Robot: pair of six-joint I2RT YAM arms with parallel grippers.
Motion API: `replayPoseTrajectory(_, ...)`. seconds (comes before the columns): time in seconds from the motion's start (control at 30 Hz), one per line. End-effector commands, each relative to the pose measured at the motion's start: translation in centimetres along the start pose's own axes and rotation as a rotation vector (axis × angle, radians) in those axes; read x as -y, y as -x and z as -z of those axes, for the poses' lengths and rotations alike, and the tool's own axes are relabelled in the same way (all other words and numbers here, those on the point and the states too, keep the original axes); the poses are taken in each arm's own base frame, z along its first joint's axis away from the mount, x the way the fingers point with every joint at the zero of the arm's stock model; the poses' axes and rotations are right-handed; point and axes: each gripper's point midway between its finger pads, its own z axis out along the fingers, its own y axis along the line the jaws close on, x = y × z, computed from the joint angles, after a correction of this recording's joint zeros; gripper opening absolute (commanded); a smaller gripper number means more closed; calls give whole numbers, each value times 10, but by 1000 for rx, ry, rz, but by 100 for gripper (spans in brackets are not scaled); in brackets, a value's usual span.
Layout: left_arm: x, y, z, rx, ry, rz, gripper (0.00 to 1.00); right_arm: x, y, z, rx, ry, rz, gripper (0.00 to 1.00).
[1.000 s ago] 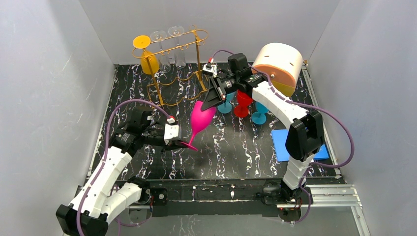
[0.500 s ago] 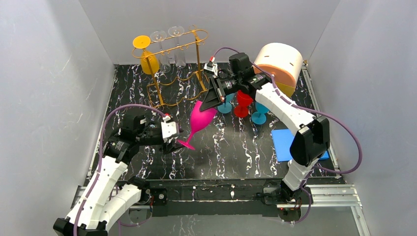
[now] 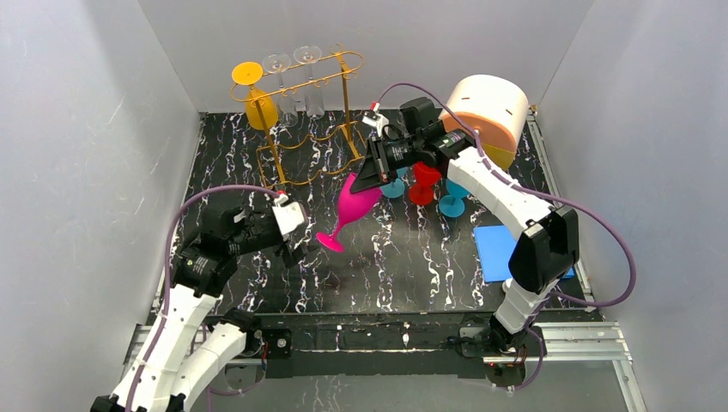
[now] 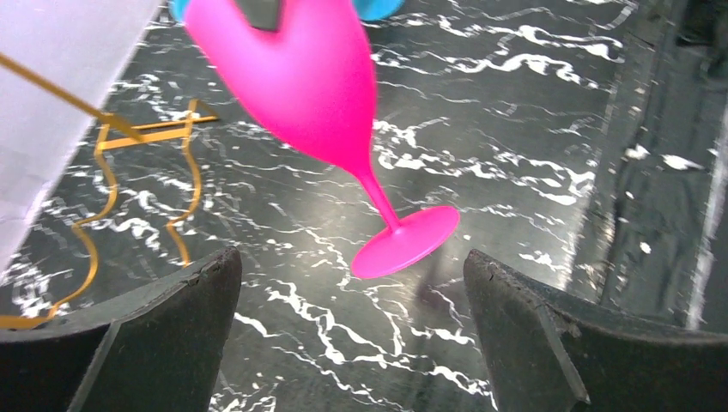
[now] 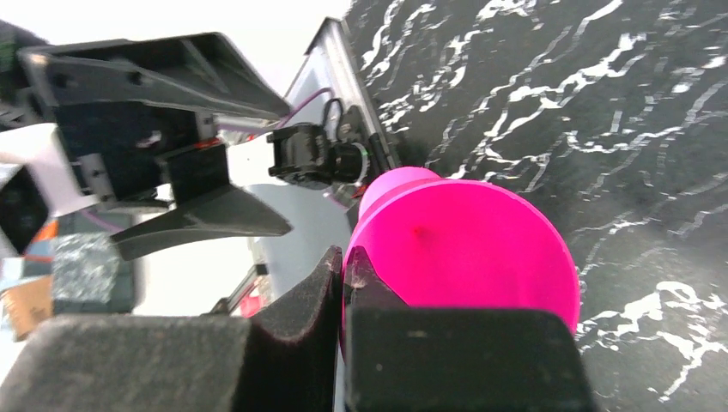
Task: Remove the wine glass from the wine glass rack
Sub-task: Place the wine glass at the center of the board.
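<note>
pink wine glass [image 3: 354, 206]: smooth opaque plastic, tulip bowl, thin stem, round foot; off the wine glass rack [image 3: 348, 112], tilted over mid-desk, foot toward the near-left corner; right gripper [image 5: 343, 275] pinched tight on the bowl rim; left gripper [image 3: 296, 243] spread wide, holding nothing, foot just ahead of its fingers, apart; foot looks lifted off the black white-veined desk [image 3: 429, 266], angle too oblique to be sure; rack is thin gold wire with wavy lower bars, far-left corner, near the bowl, not touching; red glass [image 3: 422, 180] and blue glass [image 3: 452, 199] stand just behind the right gripper
</note>
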Motion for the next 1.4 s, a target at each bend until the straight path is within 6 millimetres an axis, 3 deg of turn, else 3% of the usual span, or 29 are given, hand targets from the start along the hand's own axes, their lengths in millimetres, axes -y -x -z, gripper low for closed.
replayPoseTrajectory(0.0, -34, 21, 9, 69, 204, 41, 98, -1, 7, 14, 90, -126, 96, 1)
replayPoseTrajectory(0.27, -86, 7, 29, 64, 573, 271, 98, 30, 12, 28, 190, -334, 143, 1)
replayPoseTrajectory(0.4, -112, -3, 55, 52, 806, 383, 98, 56, 13, 37, 226, -470, 103, 1)
replayPoseTrajectory(0.5, -127, -13, 83, 37, 1003, 445, 98, 93, 0, 52, 215, -672, 20, 1)
replayPoseTrajectory(0.6, -132, -19, 104, 10, 1124, 488, 98, 122, -27, 68, 164, -825, -32, 1)
replayPoseTrajectory(0.7, -132, -20, 111, 12, 1167, 581, 98, 126, -38, 81, 175, -864, 30, 1)
replayPoseTrajectory(0.9, -140, -29, 106, -31, 1207, 637, 98, 112, -27, 118, 371, -947, 192, 1)
replayPoseTrajectory(1.07, -143, -24, 107, -21, 1205, 619, 98, 115, -28, 146, 406, -1067, 250, 1)
replayPoseTrajectory(1.27, -138, -25, 105, 8, 1191, 630, 98, 124, -48, 138, 298, -1044, 302, 1)
replayPoseTrajectory(1.37, -136, -25, 108, 12, 1197, 629, 98, 135, -54, 146, 290, -1109, 271, 1)
